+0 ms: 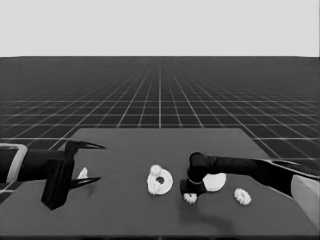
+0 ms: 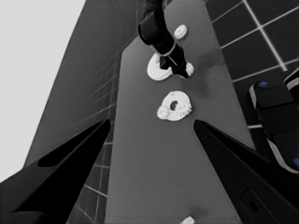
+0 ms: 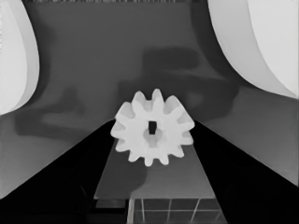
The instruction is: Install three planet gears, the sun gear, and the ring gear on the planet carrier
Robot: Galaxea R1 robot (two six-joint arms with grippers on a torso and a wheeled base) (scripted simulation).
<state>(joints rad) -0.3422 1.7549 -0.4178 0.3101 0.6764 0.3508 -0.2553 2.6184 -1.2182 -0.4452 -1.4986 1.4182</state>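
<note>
Reaching down, right hand (image 1: 190, 196) pinches a small gear (image 3: 153, 127)

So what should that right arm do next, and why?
Probably close on the gear and lift it. The right gripper is down at the table's near side with that gear between its fingers, beside the larger round part. The smaller round part already carries two gears, so this one likely goes there. The left gripper waits at the left end.
</note>
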